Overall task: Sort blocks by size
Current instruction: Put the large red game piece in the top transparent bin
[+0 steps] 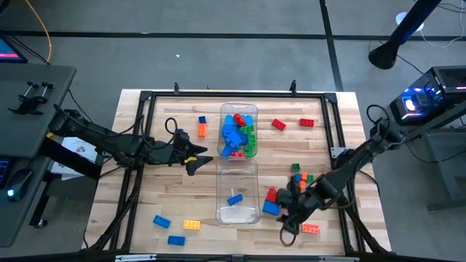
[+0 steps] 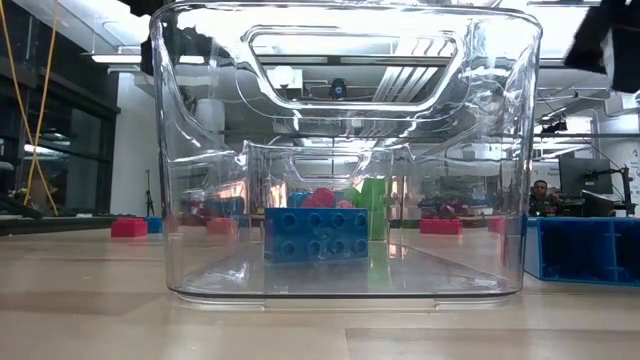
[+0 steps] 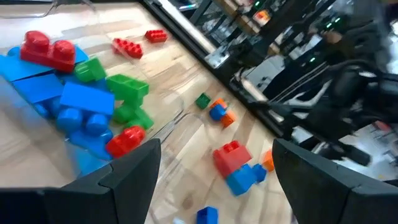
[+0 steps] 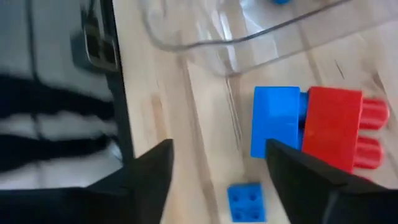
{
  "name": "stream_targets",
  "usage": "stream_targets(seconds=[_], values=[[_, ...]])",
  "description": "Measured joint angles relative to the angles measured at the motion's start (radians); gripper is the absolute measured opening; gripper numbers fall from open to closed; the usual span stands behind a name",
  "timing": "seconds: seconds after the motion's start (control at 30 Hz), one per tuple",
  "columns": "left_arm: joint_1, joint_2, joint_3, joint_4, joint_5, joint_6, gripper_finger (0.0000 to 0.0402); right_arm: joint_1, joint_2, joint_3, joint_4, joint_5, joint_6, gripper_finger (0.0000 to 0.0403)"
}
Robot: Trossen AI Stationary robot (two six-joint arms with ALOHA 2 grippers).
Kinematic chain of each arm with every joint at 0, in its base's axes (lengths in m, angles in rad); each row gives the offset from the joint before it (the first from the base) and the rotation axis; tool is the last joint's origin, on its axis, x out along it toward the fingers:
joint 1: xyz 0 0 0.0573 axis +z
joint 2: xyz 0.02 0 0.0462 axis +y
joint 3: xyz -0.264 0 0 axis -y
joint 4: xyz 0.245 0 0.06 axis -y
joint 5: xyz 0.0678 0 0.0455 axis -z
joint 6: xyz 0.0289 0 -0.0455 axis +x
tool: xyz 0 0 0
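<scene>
L gripper [image 1: 195, 159] hovers over table [image 1: 145, 182] just left of the two bins, fingers [image 3: 134, 171] spread wide, nothing btwn them. Near front-left corner: blue block [image 1: 161, 221], yellow block [image 1: 191, 225], another blue [image 1: 176, 240], all loose on the wood. Orange block [image 1: 202, 130] w/ a small blue one [image 1: 202, 120] just behind it sits left of the far bin.

Centre: far bin [image 1: 239, 109] packed w/ big blocks [image 1: 234, 133], mostly blue, plus green & red. Near bin [image 1: 237, 166] holds one blue block [image 1: 234, 198]; low view shows it standing on the bin floor [image 2: 316, 236].

Right of far bin: two red blocks [image 1: 278, 124] and [image 1: 307, 122], apart. Further fwd a small cluster, green/orange/blue [image 1: 301, 175]. R gripper [image 1: 285, 215] is low over table beside near bin's front-right corner, fingers [image 4: 149, 177] parted, gripping nothing. Just ahead of it a big blue block [image 4: 275, 121] touches a big red block [image 4: 333, 127]; a small blue one [image 4: 245, 201] lies below the fingers on the wood. Orange block [image 1: 310, 228] near R gripper at front edge
</scene>
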Motion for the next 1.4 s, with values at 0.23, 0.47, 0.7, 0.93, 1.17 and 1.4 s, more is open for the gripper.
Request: stream_targets(seconds=[0.23,0.47,0.7,0.93,1.17,1.4], values=[[0.006,0.0,0.0,-0.146,0.001,0.02,0.0294,-0.004,0.151,0.169,-0.245,-0.039,-0.1,0.0307],[0.062,0.0,0.0,-0.165,0.029,0.083,0.0294,-0.045,0.196,0.186,-0.425,-0.09,0.247,0.031],[0.165,-0.001,0.0,-0.155,0.096,0.181,0.0294,-0.117,0.197,0.182,-0.409,-0.054,0.11,0.0311],[0.205,-0.001,0.0,-0.155,0.138,0.179,0.0294,-0.154,0.204,0.123,-0.36,-0.124,-0.064,0.0311],[0.205,-0.001,0.0,-0.152,0.133,0.173,0.0294,-0.137,0.204,0.025,-0.27,-0.131,-0.117,0.0311],[0.205,-0.001,0.0,-0.15,0.118,0.165,0.0294,-0.138,0.205,-0.028,-0.194,-0.114,-0.149,0.0311]])
